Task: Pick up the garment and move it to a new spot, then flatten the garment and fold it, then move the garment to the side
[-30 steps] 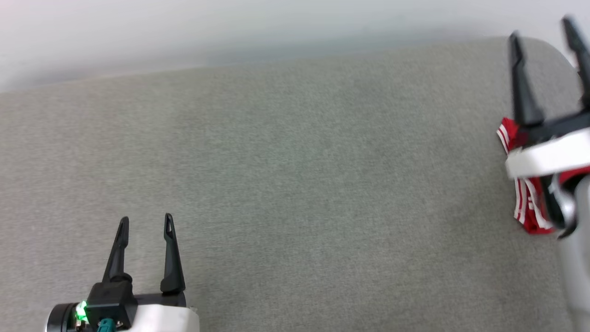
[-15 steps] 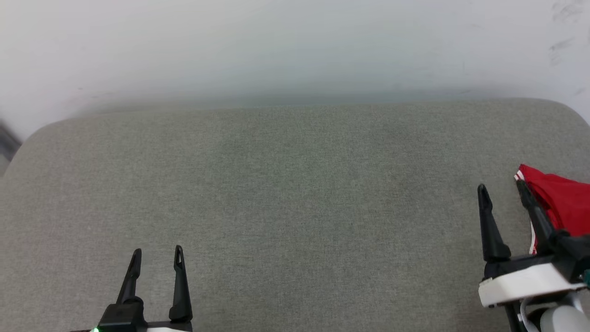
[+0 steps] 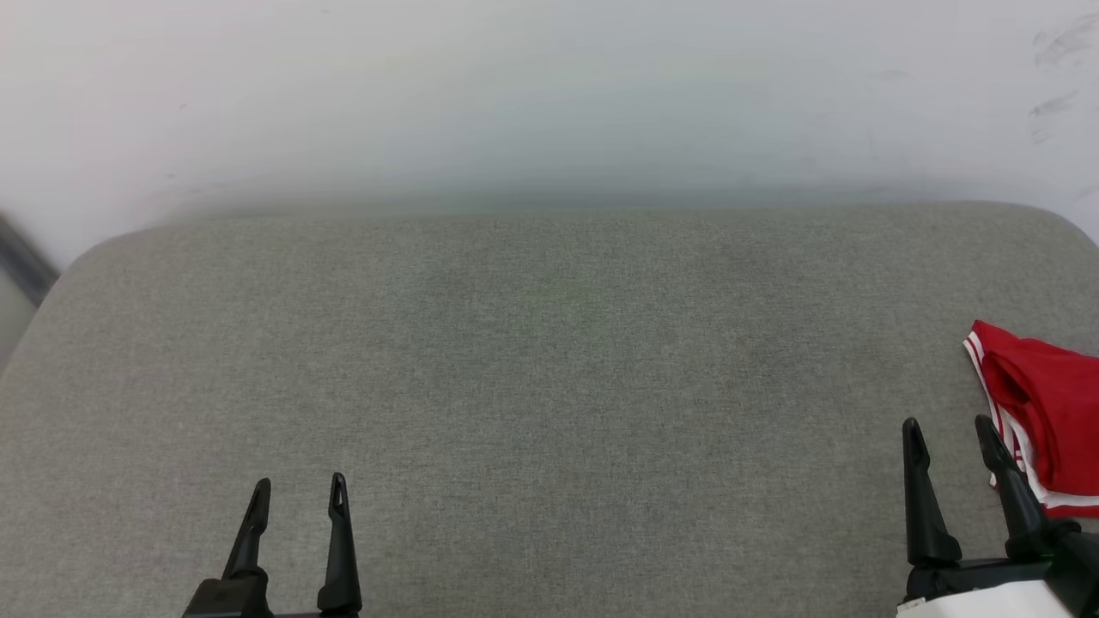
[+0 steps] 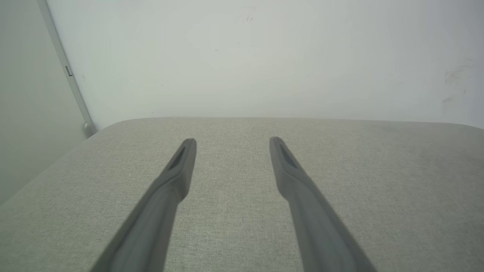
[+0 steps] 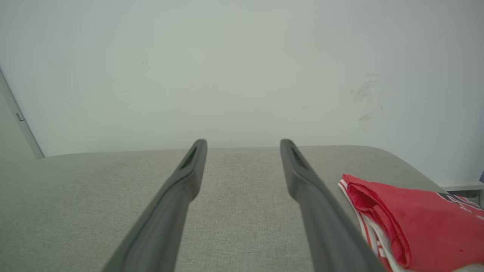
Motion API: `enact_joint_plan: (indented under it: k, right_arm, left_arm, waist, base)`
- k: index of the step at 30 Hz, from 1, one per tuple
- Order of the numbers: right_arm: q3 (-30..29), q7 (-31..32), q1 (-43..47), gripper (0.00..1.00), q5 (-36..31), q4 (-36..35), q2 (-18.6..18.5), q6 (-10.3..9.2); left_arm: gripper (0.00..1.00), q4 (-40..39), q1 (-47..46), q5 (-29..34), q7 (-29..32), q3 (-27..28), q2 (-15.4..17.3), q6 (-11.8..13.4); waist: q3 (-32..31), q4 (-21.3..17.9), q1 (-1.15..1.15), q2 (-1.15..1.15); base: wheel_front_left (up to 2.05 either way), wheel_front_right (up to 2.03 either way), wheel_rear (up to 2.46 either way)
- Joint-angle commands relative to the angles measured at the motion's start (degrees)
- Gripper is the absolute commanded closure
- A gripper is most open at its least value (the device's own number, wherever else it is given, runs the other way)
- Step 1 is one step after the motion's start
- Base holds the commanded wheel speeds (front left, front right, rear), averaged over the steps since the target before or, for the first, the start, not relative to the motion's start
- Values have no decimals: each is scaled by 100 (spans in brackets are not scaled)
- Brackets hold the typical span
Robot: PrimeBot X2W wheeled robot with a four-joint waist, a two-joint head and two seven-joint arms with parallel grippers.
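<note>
Judging the task essentially done: we note the folded red jersey [image 3: 1052, 412] lying at 3 o'clock on the grey cushion [image 3: 549, 386]. The left gripper [image 3: 300, 482] and right gripper [image 3: 946, 423] are both spread wide, holding nothing.

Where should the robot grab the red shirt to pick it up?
Probably the puffy rolled edge of the shirt, the one with white stripes, with the right gripper coming from the middle of the grey pad. That edge bulges up and faces its open jaws, so it looks easy to pinch.
</note>
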Motion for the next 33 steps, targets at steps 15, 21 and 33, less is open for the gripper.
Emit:
enact_joint_plan:
  k: [15,21,33]
  right_arm:
    - [48,70,94,100,339,100,49,0]
    - [68,212,-31,100,1078,232,7,0]
    - [96,466,-254,100,2368,466,-46,-1]
  left_arm:
    - [100,207,35,-508,44,-10,7,-74]
    - [100,329,-117,-1264,179,2,62,-155]
    - [100,612,-411,-2585,424,20,133,-327]
  waist:
    - [-1,-48,1,0]
    - [2,-52,1,0]
    - [5,-61,1,0]
  base:
    - [0,0,0]
    - [0,0,0]
    - [0,0,0]
